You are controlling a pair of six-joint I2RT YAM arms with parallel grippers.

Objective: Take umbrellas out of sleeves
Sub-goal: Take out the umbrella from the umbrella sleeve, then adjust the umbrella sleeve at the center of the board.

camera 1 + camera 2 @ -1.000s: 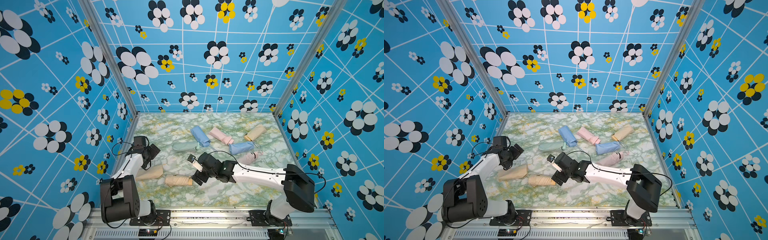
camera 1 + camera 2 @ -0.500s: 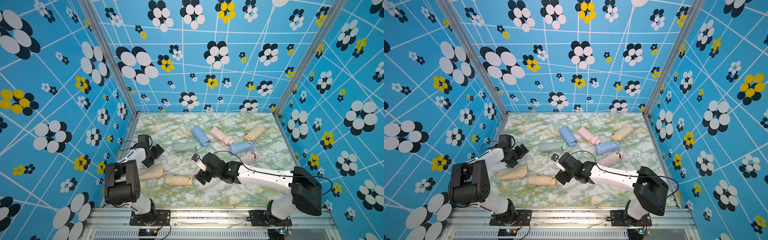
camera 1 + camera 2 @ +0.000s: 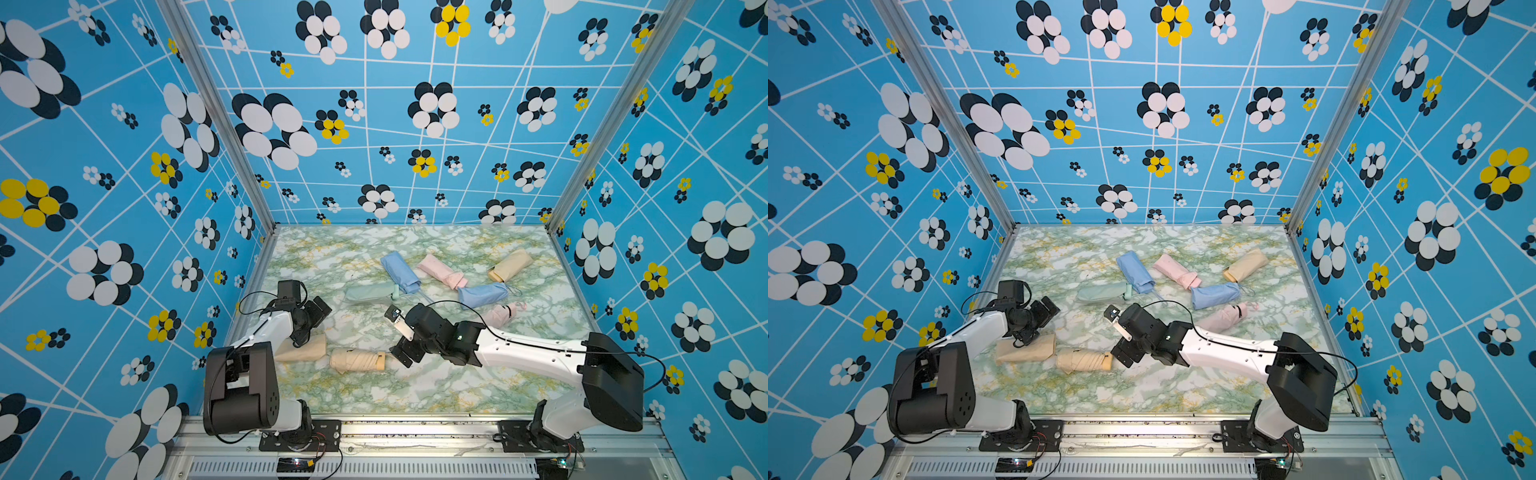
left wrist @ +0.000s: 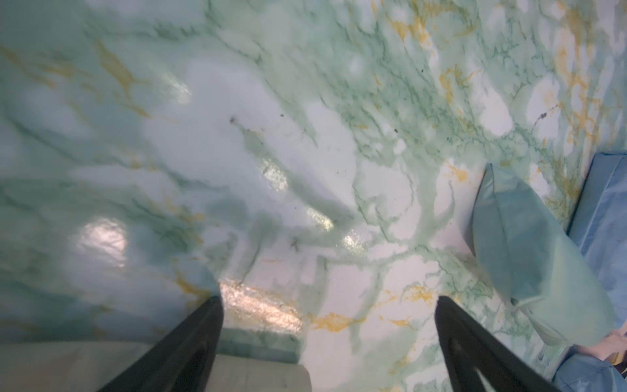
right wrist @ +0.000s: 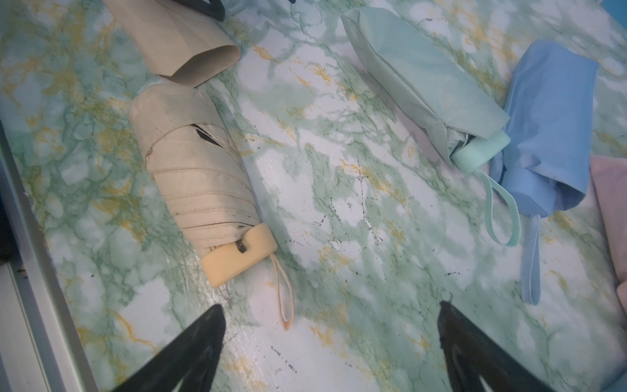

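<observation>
Tabletop (image 5: 339, 203): glossy marble-print sheet, glare patches. Beige umbrella (image 5: 196, 169), at seven o'clock: matt pleated cloth, stitched; handle (image 5: 237, 258) smooth matt plastic. Beige sleeve (image 5: 183, 40), mint sleeve (image 5: 417, 78): smooth cloth, faint sheen. Front rail (image 3: 415, 426), six o'clock: brushed metal.

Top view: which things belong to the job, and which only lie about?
Job, still sleeved: mint umbrella, far blue umbrella, near blue umbrella, far pink umbrella, far beige umbrella; near pink umbrella, sleeve unclear.
Done, only lying: bare beige umbrella, empty beige sleeve.
</observation>
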